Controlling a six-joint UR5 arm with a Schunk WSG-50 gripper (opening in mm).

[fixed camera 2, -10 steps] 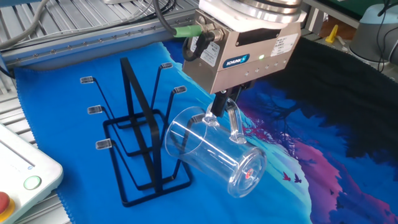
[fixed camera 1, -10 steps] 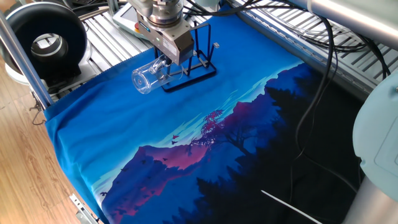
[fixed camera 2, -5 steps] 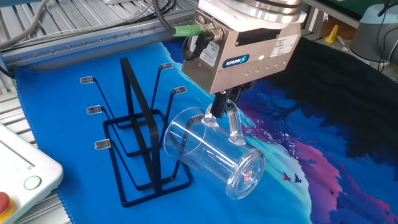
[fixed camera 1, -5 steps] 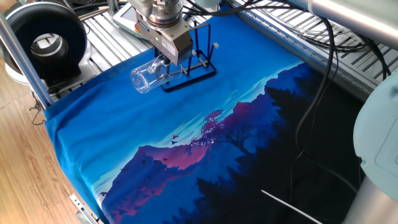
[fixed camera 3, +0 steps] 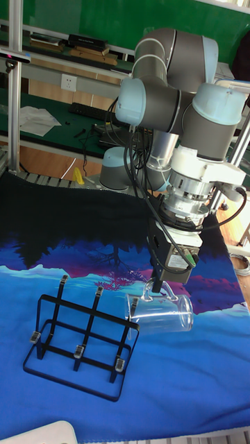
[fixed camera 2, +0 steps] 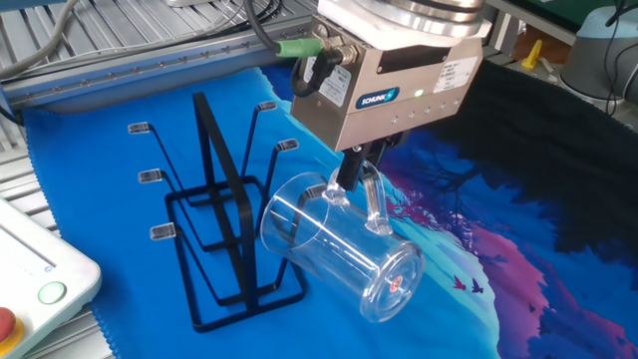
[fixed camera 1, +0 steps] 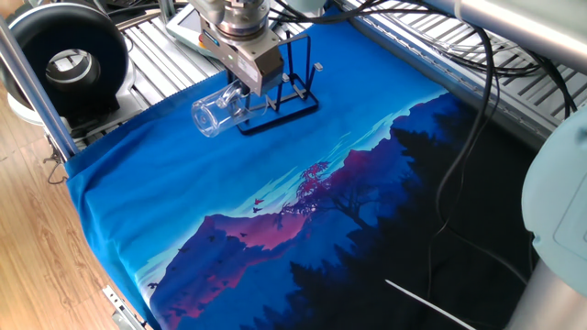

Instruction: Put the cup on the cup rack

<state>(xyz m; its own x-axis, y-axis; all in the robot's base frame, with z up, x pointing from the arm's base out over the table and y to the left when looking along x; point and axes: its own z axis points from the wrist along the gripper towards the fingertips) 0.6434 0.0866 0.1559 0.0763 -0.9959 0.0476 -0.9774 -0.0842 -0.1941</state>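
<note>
The gripper (fixed camera 2: pixel 356 172) is closed on the clear loop handle of the cup (fixed camera 2: pixel 334 246), its fingers pinching the handle from above. The cup hangs directly beneath the gripper, lying on its side and tilted, clear of the blue printed cloth (fixed camera 2: pixel 120 90) that covers the bench. In the other fixed view the cup's open mouth faces the cup rack (fixed camera 2: pixel 214 214) and its base points away from it. The cup rack stands upright on the cloth just beside the gripper, on the side of the cup's mouth. In the tall fixed view the cup's (fixed camera 3: pixel 161 311) rim sits right at the nearest end peg of the cup rack (fixed camera 3: pixel 80 334); whether the peg is inside the mouth or merely touching the rim cannot be determined. In one fixed view the gripper (fixed camera 1: pixel 246 84) partly hides the cup rack (fixed camera 1: pixel 292 94) behind it.
</note>
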